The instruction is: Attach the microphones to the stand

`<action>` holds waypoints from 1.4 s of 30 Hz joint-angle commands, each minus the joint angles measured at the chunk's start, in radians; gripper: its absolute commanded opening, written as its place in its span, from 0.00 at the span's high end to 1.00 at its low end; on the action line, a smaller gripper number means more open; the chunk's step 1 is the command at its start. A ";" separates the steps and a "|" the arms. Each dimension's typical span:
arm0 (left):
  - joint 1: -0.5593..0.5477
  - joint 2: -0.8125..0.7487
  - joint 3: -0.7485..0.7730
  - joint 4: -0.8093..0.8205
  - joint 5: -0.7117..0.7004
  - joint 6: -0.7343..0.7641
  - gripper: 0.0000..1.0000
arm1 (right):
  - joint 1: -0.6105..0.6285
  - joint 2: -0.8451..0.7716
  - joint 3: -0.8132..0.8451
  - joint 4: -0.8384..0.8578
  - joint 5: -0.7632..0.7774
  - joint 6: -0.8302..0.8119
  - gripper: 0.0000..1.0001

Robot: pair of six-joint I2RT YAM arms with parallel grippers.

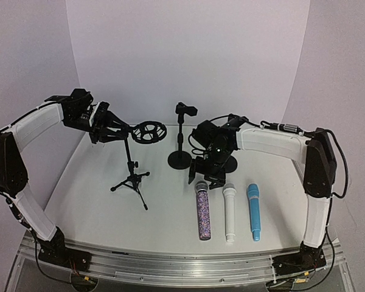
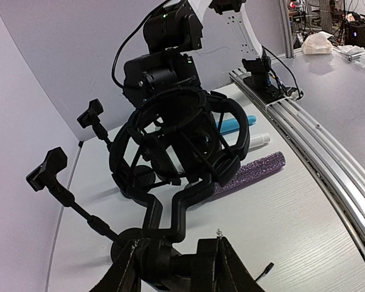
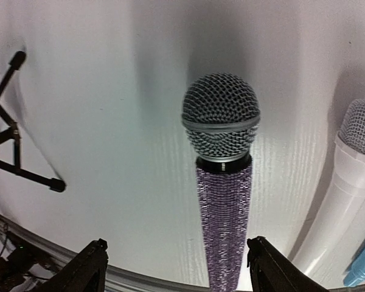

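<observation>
Well, nothing is mounted yet as far as I can see: all three microphones lie flat on the tabletop (image 1: pixel 109 207), side by side near the front rail, heads pointing away from the arm bases. The purple microphone (image 3: pixel 224 201) is on the left of the row, the white microphone (image 1: pixel 229 213) in the middle and the blue microphone (image 1: pixel 253 212) on the right, each just apart from its neighbour. The right pincer (image 3: pixel 176 246) hangs directly over the purple one with its jaws wide open, one finger either side of the glittery body and neither touching it, so it holds nothing. The left pincer (image 2: pixel 176 244) is closed on the bracket of the shock mount, at the top of the tripod stand (image 1: pixel 132 176), and seems to be steadying it upright. A clip stand (image 1: pixel 181 137) on a round base stands behind the row, with a second clip stand (image 2: pixel 91 114) beyond it. I'd judge the work barely begun: one pick-up is being lined up and three fittings remain. The purple handle is rough with glitter under a domed silver mesh. The white and blue ones look like smooth moulded plastic. The mount is a black ring webbed with cords, and the tabletop is pale with a faint grain.
</observation>
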 commanded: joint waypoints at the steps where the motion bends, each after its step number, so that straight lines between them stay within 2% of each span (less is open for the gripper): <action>1: -0.010 -0.015 -0.040 -0.041 -0.046 -0.001 0.68 | 0.033 0.057 0.007 -0.130 0.112 -0.079 0.22; 11: -0.010 -0.029 -0.034 -0.045 -0.033 -0.020 0.47 | 0.061 0.137 0.024 -0.130 0.094 -0.103 0.27; 18: -0.010 -0.035 -0.035 -0.035 -0.031 -0.038 0.43 | 0.060 0.204 0.056 -0.130 0.139 -0.137 0.36; 21: -0.010 -0.039 -0.034 -0.025 -0.031 -0.052 0.43 | 0.059 0.241 0.086 -0.130 0.168 -0.162 0.45; 27: -0.009 -0.048 -0.042 -0.006 -0.035 -0.075 0.45 | 0.055 0.249 0.106 -0.132 0.203 -0.182 0.85; 30: -0.009 -0.050 -0.047 0.007 -0.034 -0.085 0.48 | 0.056 0.205 0.136 -0.135 0.203 -0.223 1.00; 34: -0.011 -0.046 -0.048 0.017 -0.031 -0.092 0.55 | 0.056 0.096 0.223 -0.132 0.215 -0.322 1.00; 42: -0.010 -0.041 -0.040 0.026 -0.030 -0.098 0.66 | 0.056 -0.068 0.487 -0.128 0.368 -0.549 1.00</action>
